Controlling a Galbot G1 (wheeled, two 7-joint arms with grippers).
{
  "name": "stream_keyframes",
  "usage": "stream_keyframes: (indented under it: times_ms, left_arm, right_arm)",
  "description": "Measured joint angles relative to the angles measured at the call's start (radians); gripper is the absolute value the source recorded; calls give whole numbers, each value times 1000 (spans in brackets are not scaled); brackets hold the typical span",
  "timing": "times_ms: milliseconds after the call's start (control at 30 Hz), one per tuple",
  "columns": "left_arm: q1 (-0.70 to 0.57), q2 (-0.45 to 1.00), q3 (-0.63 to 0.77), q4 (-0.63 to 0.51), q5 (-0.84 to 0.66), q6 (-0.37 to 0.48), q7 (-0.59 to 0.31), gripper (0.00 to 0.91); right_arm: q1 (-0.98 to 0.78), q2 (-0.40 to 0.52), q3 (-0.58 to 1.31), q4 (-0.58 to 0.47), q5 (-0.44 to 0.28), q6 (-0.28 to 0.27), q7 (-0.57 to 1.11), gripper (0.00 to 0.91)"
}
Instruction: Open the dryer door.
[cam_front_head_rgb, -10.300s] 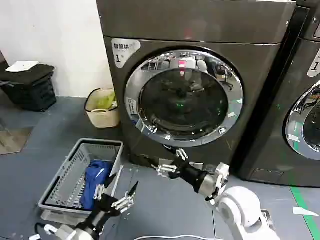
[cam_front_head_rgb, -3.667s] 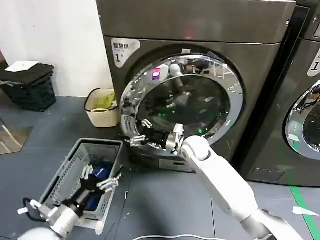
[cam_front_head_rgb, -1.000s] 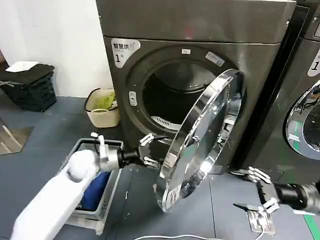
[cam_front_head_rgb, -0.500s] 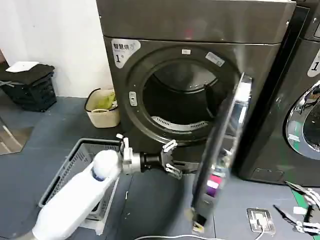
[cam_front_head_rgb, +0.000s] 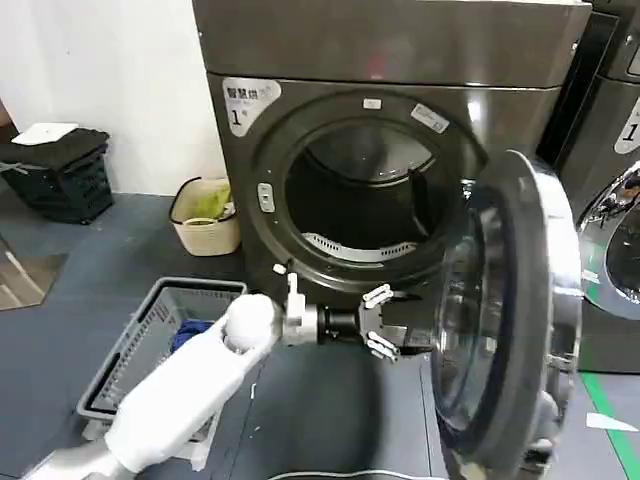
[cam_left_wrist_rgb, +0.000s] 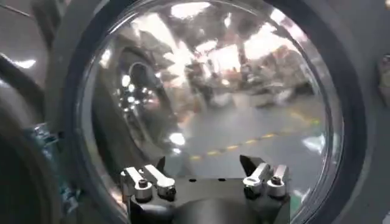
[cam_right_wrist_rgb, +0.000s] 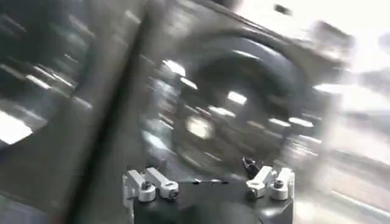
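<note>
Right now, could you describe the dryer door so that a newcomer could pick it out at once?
Find the dark grey-brown machine with the white "1" sticker. The dryer door hangs swung wide open on its right side, beside the left gripper. Unlike the neighbouring machine's shut door, it shows its inner face.

This looks like a laundry room: a big front-loading dryer (cam_front_head_rgb: 400, 200) with a "1" sticker (cam_front_head_rgb: 240, 105) fills the upper middle, and a neighbouring machine (cam_front_head_rgb: 610, 200) stands at the right edge. A grey laundry basket (cam_front_head_rgb: 150, 345) sits lower left on the grey floor (cam_front_head_rgb: 60, 320).
</note>
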Motion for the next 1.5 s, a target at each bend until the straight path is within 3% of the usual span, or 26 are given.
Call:
stream_keyframes:
  times_ms: [133,333,533,1200,1500]
  left_arm:
    - [-35,-31,41,31,11,-2,-13,907]
    - [-76,-81,89,80,19,-11,-16,907]
    - [-107,-120,123,117,26,-13,-36,907]
    - [-249,-326,242,301,30,16,-133,907]
    - [-329,-406,274,384,16,62,-171,907]
  right_arm:
    - [30,65,95,11,-66,-75,107,907]
    - [96,155,229,14,-135,-121,184,907]
    - [131,232,336,-8,-131,-158,226,907]
    - [114,249,541,-110,-106,-110,308,907]
    - [119,248,558,-88,-107,-142,350,907]
